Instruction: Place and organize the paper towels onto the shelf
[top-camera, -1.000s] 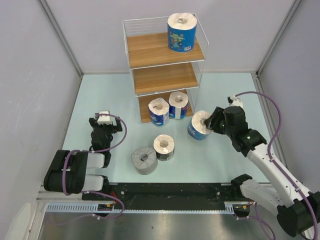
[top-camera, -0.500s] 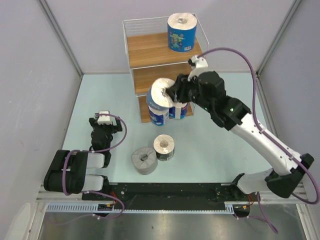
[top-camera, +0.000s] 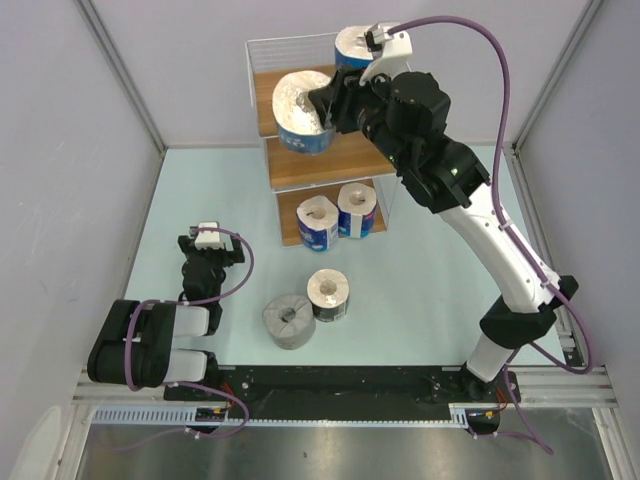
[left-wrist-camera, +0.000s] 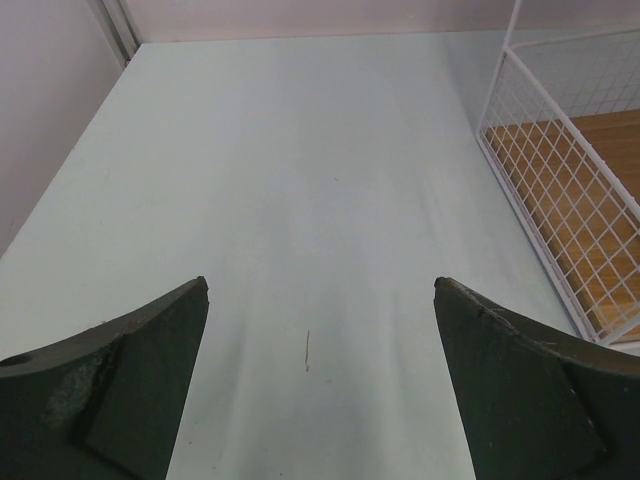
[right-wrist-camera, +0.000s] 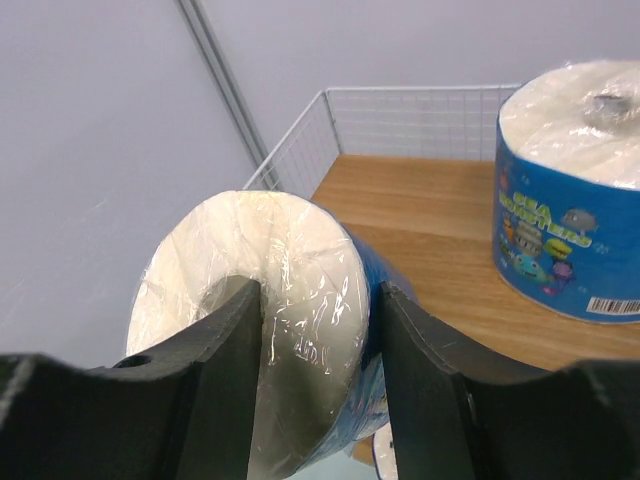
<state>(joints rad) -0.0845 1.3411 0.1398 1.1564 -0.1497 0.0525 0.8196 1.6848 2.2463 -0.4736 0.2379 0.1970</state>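
Note:
My right gripper (top-camera: 325, 105) is shut on a blue-wrapped paper towel roll (top-camera: 302, 110), holding it in front of the left half of the shelf's (top-camera: 290, 152) top board; in the right wrist view the roll (right-wrist-camera: 300, 300) sits between my fingers (right-wrist-camera: 420, 370), one finger in its core. Another blue roll (top-camera: 352, 50) stands at the top board's back right, also seen in the right wrist view (right-wrist-camera: 570, 210). Two blue rolls (top-camera: 338, 218) stand on the bottom board. A dark-wrapped roll (top-camera: 328, 294) and a grey roll (top-camera: 288, 320) stand on the table. My left gripper (left-wrist-camera: 320, 340) is open and empty, low over the table.
The shelf's wire side and bottom board (left-wrist-camera: 560, 200) show at the right of the left wrist view. White walls enclose the pale table (top-camera: 200, 200) on three sides. The middle board (top-camera: 325, 160) is bare.
My right arm lifted the blue roll off the table at the right, swung it left and up past the bottom rolls, to the top board level. The left arm has not moved.

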